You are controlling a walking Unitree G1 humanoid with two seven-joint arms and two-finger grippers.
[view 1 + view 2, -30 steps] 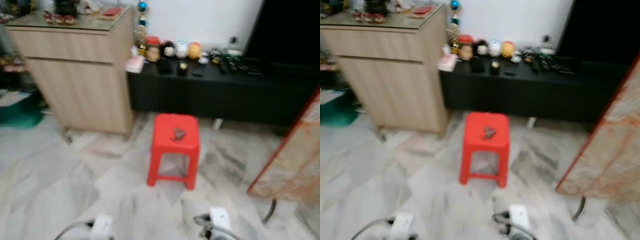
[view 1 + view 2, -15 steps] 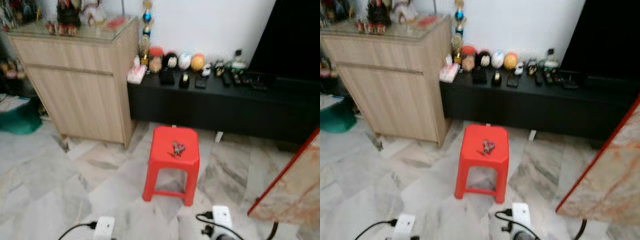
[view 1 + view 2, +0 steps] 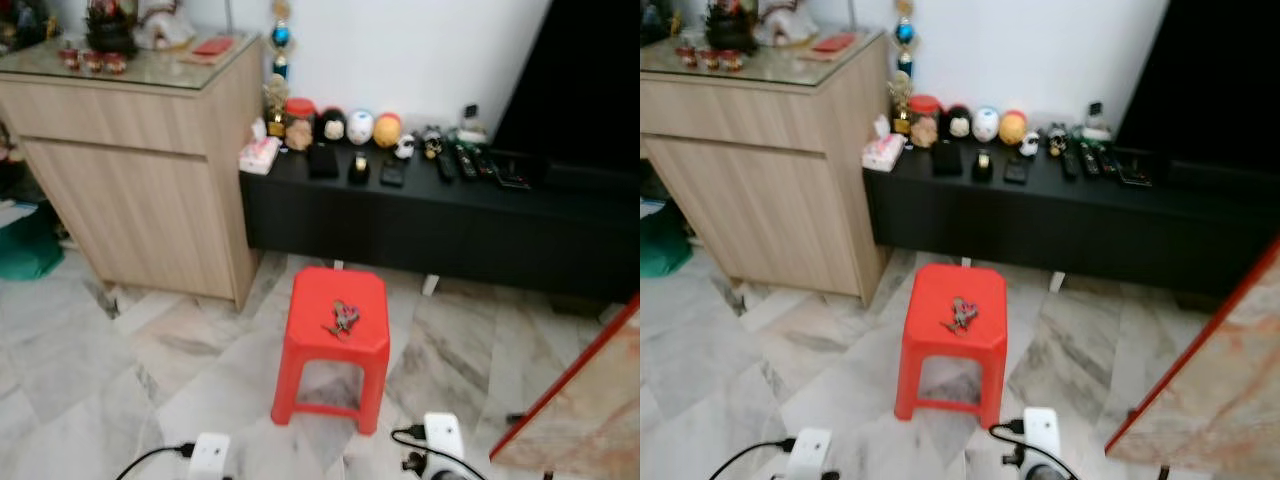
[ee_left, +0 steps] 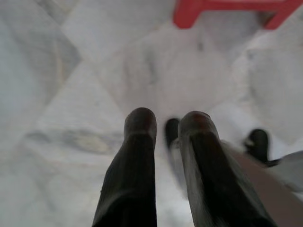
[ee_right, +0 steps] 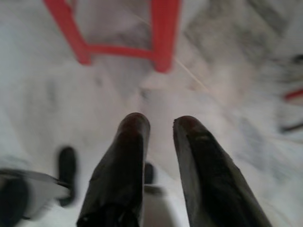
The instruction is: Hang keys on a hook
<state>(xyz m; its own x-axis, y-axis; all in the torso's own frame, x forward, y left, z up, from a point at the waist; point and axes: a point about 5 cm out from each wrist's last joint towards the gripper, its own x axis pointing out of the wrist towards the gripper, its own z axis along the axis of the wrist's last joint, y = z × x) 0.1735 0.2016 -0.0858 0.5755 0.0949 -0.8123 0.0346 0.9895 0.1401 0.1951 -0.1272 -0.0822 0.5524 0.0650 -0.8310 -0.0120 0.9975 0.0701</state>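
A bunch of keys (image 3: 340, 318) lies on top of a red plastic stool (image 3: 322, 287) standing on the marble floor in front of me, also seen in the right eye view as keys (image 3: 960, 314). Both arms hang low, their white wrist units (image 3: 208, 452) (image 3: 442, 435) at the bottom edge. My left gripper (image 4: 168, 124) points down at the floor tiles, a narrow gap between its black fingers and nothing in it. My right gripper (image 5: 161, 124) hangs just short of the stool's legs (image 5: 163, 33), fingers likewise slightly apart and holding nothing.
A light wooden cabinet (image 3: 150, 170) stands at the left. A low black bench (image 3: 450, 225) with figurines and remotes runs along the wall behind the stool. A red-edged marble slab (image 3: 590, 400) leans at the right. A green item (image 3: 25, 250) lies far left.
The whole view has shifted and sharpened as I move; the stool now sits slightly lower and further left in the picture. The keys lie on it as before.
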